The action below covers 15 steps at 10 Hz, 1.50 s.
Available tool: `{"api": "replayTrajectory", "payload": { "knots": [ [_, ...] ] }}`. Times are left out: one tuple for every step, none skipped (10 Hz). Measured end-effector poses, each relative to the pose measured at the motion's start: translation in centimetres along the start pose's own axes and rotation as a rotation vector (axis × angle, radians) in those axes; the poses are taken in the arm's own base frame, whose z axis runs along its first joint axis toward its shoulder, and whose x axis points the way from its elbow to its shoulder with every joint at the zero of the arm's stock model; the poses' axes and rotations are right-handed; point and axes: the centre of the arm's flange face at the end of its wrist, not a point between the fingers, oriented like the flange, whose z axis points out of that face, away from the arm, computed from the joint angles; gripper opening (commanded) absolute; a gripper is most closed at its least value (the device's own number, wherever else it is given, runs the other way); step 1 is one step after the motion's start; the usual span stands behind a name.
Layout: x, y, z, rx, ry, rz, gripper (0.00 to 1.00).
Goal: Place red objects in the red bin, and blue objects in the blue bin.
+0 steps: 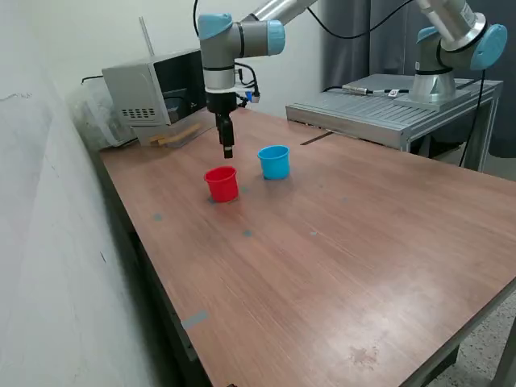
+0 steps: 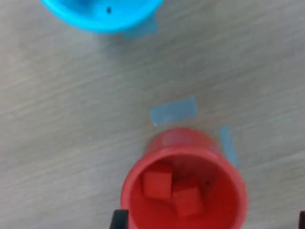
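Both red cubes (image 2: 157,184) lie inside the red cup (image 2: 183,191), so that half looks done. No blue cubes show on the tabletop (image 1: 339,242); the blue cup's (image 1: 274,161) inside is hidden. The gripper (image 1: 228,150) hangs above the red cup, and its fingers stand wide open.

We see two small red cubes (image 2: 157,184) lying side by side inside the round red plastic cup (image 1: 222,184), which stands on the wooden surface (image 1: 339,242) just beside the round light blue plastic cup (image 1: 274,161), toward the exterior view's left.
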Motion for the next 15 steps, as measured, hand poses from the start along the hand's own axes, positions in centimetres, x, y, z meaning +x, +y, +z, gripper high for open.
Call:
{"api": "replayTrajectory", "payload": {
  "knots": [
    [0.8, -1.6, -2.0, -0.002, 0.003, -0.017, 1.0],
    [1.8, -3.5, -4.6, -0.005, 0.007, -0.037, 1.0],
    [2.8, -5.6, -7.4, -0.009, 0.012, -0.059, 1.0],
    [3.6, -7.7, -10.4, -0.015, 0.016, -0.078, 1.0],
    [4.3, -9.9, -13.3, -0.026, 0.021, -0.094, 1.0],
    [4.9, -12.1, -15.9, -0.04, 0.026, -0.109, 1.0],
    [5.2, -14.3, -18.2, -0.051, 0.031, -0.119, 1.0],
    [5.3, -16.4, -20.1, -0.056, 0.034, -0.127, 1.0],
    [5.3, -18.4, -21.6, -0.057, 0.036, -0.133, 1.0],
    [5.1, -20.2, -22.8, -0.06, 0.037, -0.137, 1.0],
    [4.8, -21.7, -23.7, -0.062, 0.038, -0.14, 1.0],
    [4.6, -23.1, -24.3, -0.065, 0.039, -0.142, 1.0],
    [4.3, -24.5, -24.9, -0.068, 0.04, -0.146, 1.0],
    [4.1, -25.7, -25.4, -0.072, 0.042, -0.149, 1.0],
    [3.9, -26.9, -25.7, -0.073, 0.042, -0.152, 1.0]
  ]
}}
